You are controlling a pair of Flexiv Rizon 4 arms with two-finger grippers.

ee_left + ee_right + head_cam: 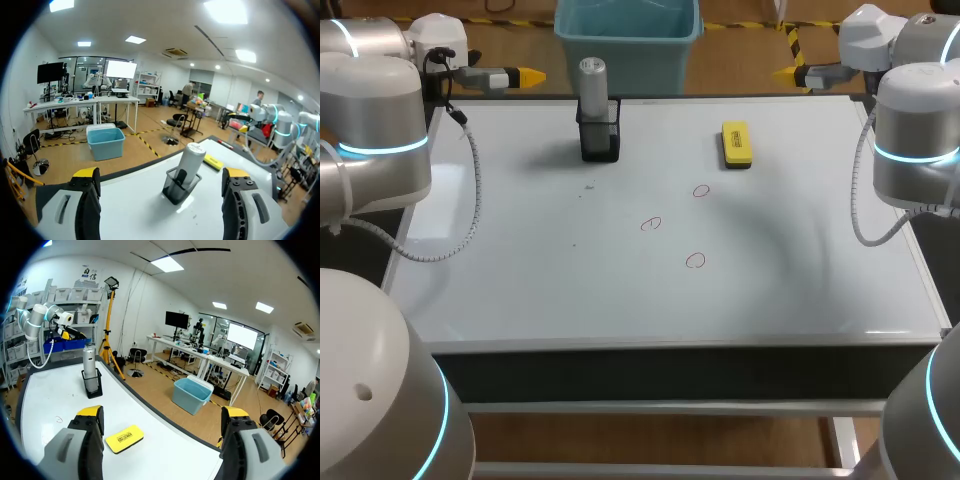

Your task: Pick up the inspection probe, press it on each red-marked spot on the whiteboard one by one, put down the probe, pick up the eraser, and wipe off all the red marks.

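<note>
Seen from overhead, the inspection probe (pixel 592 80) stands upright in its black holder (pixel 599 135) at the upper middle of the whiteboard surface (pixel 520 270). The yellow eraser (pixel 736 143) lies to its right, with three red marks (pixel 651 224) at centre frame. The wrist views reveal the fingers: left gripper (pixel 160 174) and right gripper (pixel 162 411) are both spread wide, the probe ahead of the left, the eraser ahead of the right.

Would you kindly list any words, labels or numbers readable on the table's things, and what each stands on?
Nothing can be read.
Yellow eraser: dark print on its top, too small to read.
Whiteboard: three red marks, loops rather than letters.
Inspection probe: no text visible.
</note>
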